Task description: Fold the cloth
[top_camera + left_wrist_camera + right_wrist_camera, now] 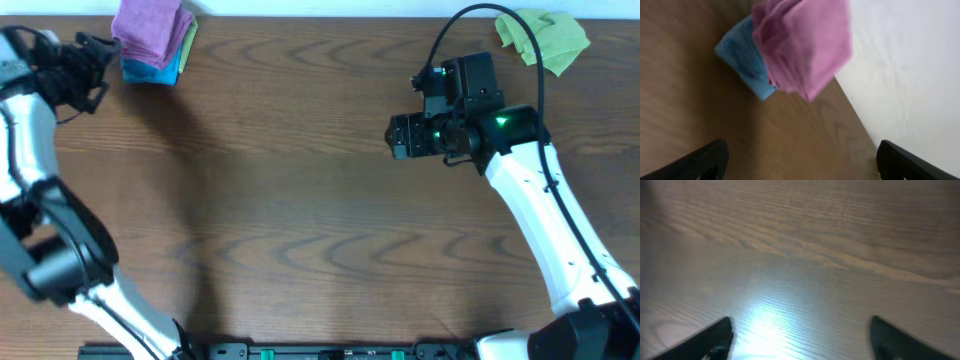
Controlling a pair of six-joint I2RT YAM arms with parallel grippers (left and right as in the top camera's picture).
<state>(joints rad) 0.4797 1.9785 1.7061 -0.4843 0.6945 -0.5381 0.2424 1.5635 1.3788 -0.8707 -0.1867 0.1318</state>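
Observation:
A crumpled green cloth (543, 36) lies at the far right corner of the wooden table (300, 200). A folded pink cloth (152, 27) sits on a folded blue cloth (150, 70) at the far left; both show in the left wrist view, pink (802, 42) above blue (742, 55). My left gripper (95, 62) is open and empty just left of that stack, its fingers (800, 162) wide apart over bare wood. My right gripper (398, 136) is open and empty above the table, left of and nearer than the green cloth; its fingers (800, 340) frame bare wood.
The table's far edge meets a white wall (910, 75) right behind the pink and blue stack. The right arm's cable (520, 30) arcs over the green cloth.

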